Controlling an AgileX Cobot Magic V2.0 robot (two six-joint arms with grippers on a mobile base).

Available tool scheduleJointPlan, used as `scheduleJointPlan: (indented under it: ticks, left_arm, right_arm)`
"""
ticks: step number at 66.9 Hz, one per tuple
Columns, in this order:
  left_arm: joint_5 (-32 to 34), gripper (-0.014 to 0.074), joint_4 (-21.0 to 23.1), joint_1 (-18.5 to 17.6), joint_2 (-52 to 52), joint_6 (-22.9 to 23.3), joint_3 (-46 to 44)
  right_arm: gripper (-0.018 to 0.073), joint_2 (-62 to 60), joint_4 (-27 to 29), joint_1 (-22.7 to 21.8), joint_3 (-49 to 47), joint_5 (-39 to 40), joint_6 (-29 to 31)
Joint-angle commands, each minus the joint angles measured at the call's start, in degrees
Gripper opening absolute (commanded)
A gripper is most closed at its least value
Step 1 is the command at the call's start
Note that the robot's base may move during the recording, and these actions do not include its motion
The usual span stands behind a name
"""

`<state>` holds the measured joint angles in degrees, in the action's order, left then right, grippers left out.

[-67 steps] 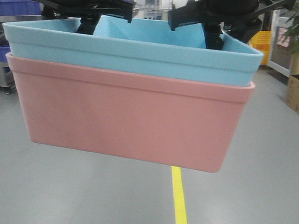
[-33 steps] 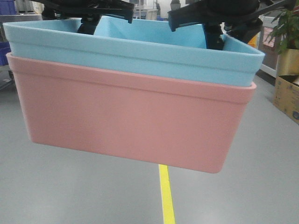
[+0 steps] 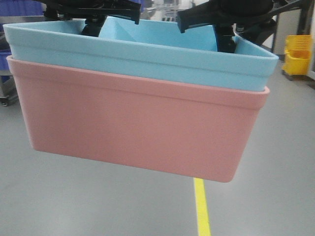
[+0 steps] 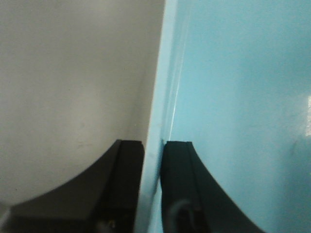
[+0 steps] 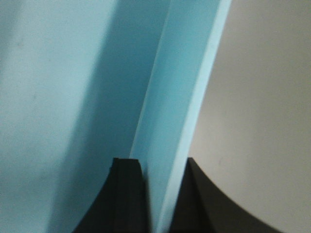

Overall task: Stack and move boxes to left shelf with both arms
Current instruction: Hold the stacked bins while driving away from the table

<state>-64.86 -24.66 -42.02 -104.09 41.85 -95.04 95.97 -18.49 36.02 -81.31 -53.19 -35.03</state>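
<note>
The light sky blue box (image 3: 147, 54) sits nested inside the salmon pink box (image 3: 138, 128); both hang in the air, filling the front view. My left gripper (image 4: 153, 160) is shut on the blue box's left wall (image 4: 165, 97), one finger on each side. My right gripper (image 5: 163, 170) is shut on the blue box's right wall (image 5: 180, 97) in the same way. The black arms (image 3: 216, 14) reach down into the box from above. The left shelf is partly in view.
Grey floor lies below, with a yellow line (image 3: 202, 206) running forward. A yellow mop bucket (image 3: 299, 54) stands at the far right. Dark blue bins (image 3: 15, 7) and a rack foot with a castor (image 3: 6, 93) are at the far left.
The boxes stay fixed in my grippers while the background slides: the yellow floor line moved right, the plant and cardboard box left the view, and a yellow bucket appeared at the right.
</note>
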Motion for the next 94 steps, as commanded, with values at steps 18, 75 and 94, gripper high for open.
scheduleJointPlan:
  ticks: [18,75,94]
  left_arm:
    - [9.5,-0.0004,5.0,-2.4,2.6,1.0,-2.6]
    - [9.5,-0.0004,6.0,-2.4,1.7,1.0,-2.6]
    - [9.5,-0.0004,6.0,-2.2,1.7,1.0,-2.6]
  right_arm:
    - [0.0055,-2.9,4.0,1.7,-2.7,11.5,0.9]
    - [0.0055,-2.3,3.5,1.6,-2.7,9.7,0.9]
    - [0.0055,-2.3,3.5,1.6,-2.7,9.5,0.9]
